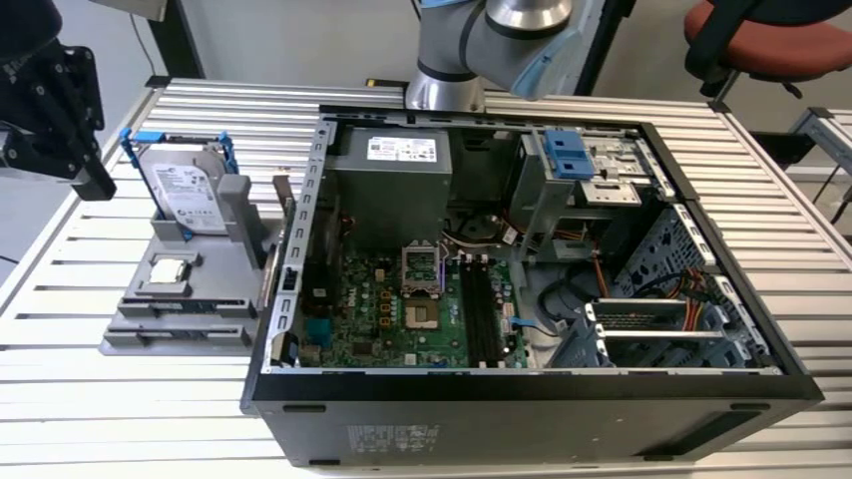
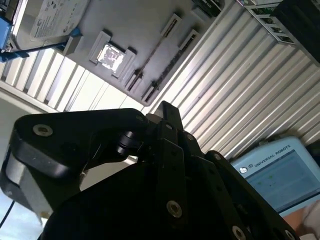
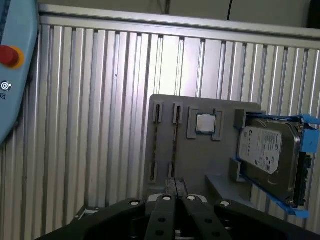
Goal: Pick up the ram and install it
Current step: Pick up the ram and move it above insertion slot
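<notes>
Nothing is picked up yet. The ram (image 3: pixel 173 142) stands on edge in the grey holder (image 3: pixel 200 160) on the worktop (image 3: pixel 100 125). The end effector (image 3: pixel 176 182) hangs near it, fingers apparently pressed together and empty. The motherboard slots (image 1: pixel 480 309) lie well apart, so pickup and installation both remain.

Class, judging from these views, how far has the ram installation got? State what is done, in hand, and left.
Done: nothing visible. The ram stands in the grey holder on the table, outside the computer case. In hand: nothing; the gripper is shut on nothing, near the holder. Left: both pickup and seating; the motherboard's black slots look empty.
</notes>
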You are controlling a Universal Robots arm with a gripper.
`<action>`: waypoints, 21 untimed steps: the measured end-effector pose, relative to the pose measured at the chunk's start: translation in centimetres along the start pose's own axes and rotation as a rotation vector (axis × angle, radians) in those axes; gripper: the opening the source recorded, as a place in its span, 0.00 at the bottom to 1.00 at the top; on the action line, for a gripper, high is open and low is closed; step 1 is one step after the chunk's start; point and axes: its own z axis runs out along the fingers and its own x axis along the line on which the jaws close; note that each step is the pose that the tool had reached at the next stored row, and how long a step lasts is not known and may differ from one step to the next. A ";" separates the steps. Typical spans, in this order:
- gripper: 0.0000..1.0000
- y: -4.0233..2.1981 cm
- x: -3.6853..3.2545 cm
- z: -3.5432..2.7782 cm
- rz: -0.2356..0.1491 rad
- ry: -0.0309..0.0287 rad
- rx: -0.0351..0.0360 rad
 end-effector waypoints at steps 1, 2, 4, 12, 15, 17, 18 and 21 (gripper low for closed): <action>0.00 0.00 0.00 0.00 0.000 0.0000 0.0000; 0.00 0.00 0.00 0.00 0.000 0.0000 0.0000; 0.00 0.00 0.00 0.00 0.000 0.0000 0.0000; 1.00 0.00 0.00 0.00 0.000 0.0000 0.0000; 1.00 0.00 0.00 0.00 0.000 0.0000 0.0000; 1.00 0.00 0.00 0.00 0.000 0.0000 0.0000; 1.00 0.00 0.00 0.00 0.000 0.0000 0.0000; 1.00 0.00 0.00 0.00 0.000 0.0000 0.0000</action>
